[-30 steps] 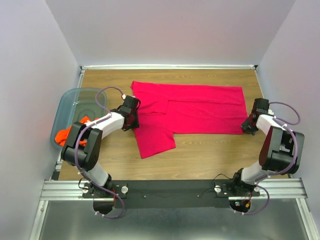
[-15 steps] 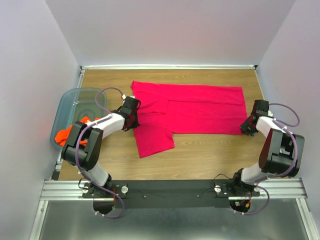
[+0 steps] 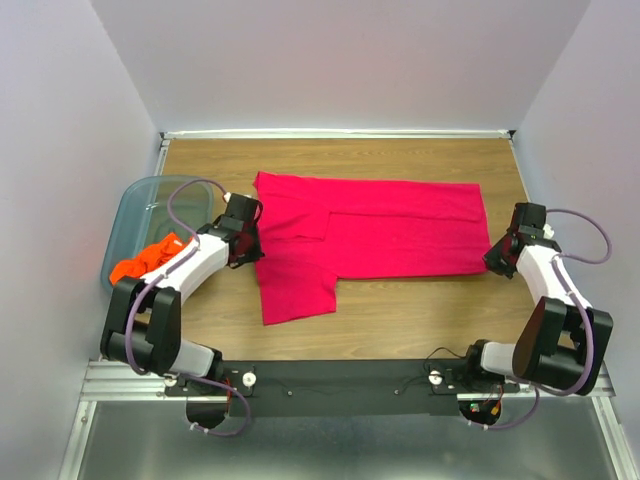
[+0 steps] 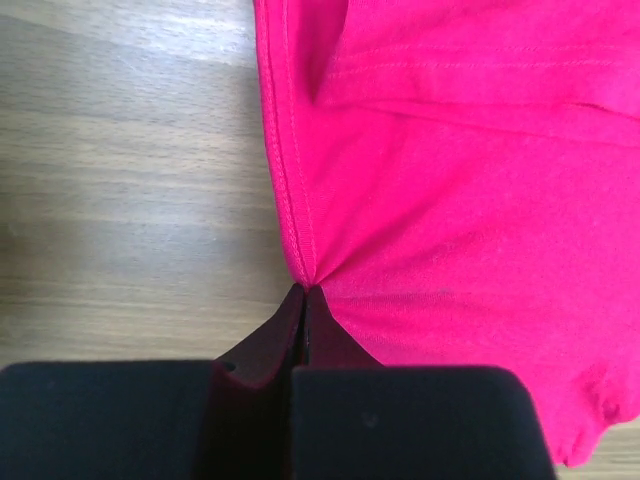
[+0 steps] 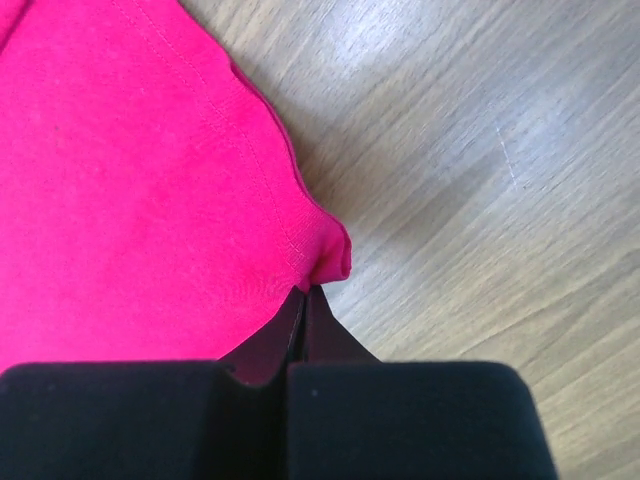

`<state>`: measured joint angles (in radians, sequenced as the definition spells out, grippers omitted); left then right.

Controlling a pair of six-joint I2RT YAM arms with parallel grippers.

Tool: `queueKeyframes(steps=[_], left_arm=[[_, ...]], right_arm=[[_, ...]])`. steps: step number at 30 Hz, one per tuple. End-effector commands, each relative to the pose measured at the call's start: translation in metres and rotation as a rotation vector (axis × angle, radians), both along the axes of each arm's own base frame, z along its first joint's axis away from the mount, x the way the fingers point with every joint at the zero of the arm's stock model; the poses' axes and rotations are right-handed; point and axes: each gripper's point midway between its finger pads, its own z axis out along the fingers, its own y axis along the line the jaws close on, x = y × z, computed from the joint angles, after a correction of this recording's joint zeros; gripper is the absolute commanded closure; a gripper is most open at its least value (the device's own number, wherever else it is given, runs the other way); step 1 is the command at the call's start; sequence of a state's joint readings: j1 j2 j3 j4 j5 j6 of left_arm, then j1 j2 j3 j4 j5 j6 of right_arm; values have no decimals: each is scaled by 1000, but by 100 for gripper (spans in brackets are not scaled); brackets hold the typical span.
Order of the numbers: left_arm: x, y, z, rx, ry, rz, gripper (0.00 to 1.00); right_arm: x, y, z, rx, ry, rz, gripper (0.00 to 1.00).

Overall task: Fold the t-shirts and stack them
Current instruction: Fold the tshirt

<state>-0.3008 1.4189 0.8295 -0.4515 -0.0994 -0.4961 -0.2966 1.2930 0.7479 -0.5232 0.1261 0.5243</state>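
The magenta-pink t-shirt (image 3: 380,230) lies spread across the wooden table, partly folded, with one sleeve (image 3: 295,290) hanging toward the near side. My left gripper (image 3: 250,240) is shut on the shirt's left edge; the left wrist view shows the hem (image 4: 300,255) pinched at the fingertips. My right gripper (image 3: 495,257) is shut on the shirt's near right corner (image 5: 325,250). The orange t-shirt (image 3: 140,262) lies bunched in the bin at the left.
A translucent blue-grey plastic bin (image 3: 150,205) stands at the table's left edge, close to my left arm. Grey walls enclose the table on three sides. Bare wood (image 3: 410,310) shows between the shirt and the arm bases.
The left gripper has moved toward the left and a little nearer, dragging the pink shirt with it. The shirt has shifted left and its sleeve now lies lower.
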Motion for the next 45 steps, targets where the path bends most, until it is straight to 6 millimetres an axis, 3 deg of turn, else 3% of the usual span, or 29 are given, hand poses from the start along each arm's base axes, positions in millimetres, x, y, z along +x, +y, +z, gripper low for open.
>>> queueKeyframes(steps=[1,6,11,13,15,20,32,45], left_arm=[[5,6,12,-13,13,-24,100],[28,18,19,-10,8,-20,100],[55,15,35,-51,-31,-41,100],[60,9,29,-69,-14,-61,100],[68,7,26,-74,-5,-73,100],[86,6,29,-86,-31,-75,100],[110,12,24,-84,-42,-54,100],[113,16,3,-88,-19,-20,100]], right_arm=[[2,-6,11,-18,14,5,99],[24,-10,18,-15,17,59,99],[49,-11,20,10,26,113,99],[61,-13,25,11,14,132,99],[67,-14,19,19,39,148,99],[89,-15,22,35,23,172,99],[121,-20,16,23,36,206,99],[137,-23,-1,5,75,214,99]])
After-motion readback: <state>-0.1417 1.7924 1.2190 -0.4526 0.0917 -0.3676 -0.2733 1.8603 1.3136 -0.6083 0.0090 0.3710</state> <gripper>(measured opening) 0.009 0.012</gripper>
